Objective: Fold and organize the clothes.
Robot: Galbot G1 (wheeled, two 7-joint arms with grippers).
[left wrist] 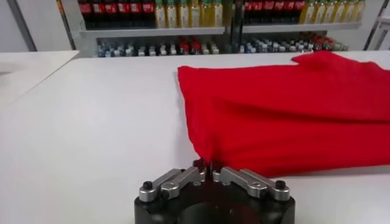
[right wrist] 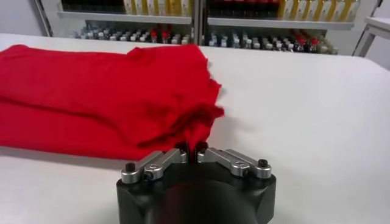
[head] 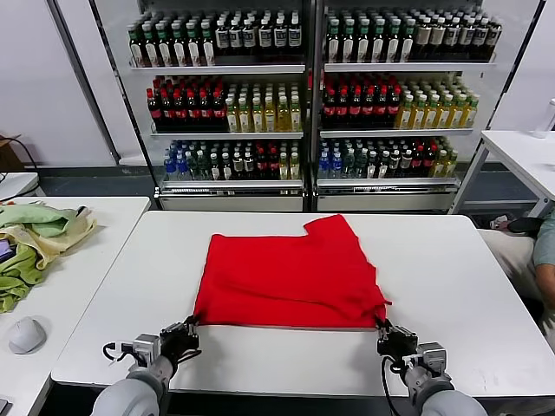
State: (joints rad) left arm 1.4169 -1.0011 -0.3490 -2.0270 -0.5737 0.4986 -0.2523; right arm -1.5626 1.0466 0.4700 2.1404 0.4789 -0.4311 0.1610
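Grippers — left (head: 186, 328), right (head: 385, 330) — each pinch the red T-shirt's (head: 286, 273) near corners; no writing legible.

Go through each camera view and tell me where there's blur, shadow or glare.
Head view: even light, the red T-shirt sharp, faint glare on the white table. Left wrist view: the left gripper shut on the shirt's corner, soft shadow under the hem, shelf bottles blurred. Right wrist view: the right gripper pinching the other corner, its dark body slightly soft, background out of focus.
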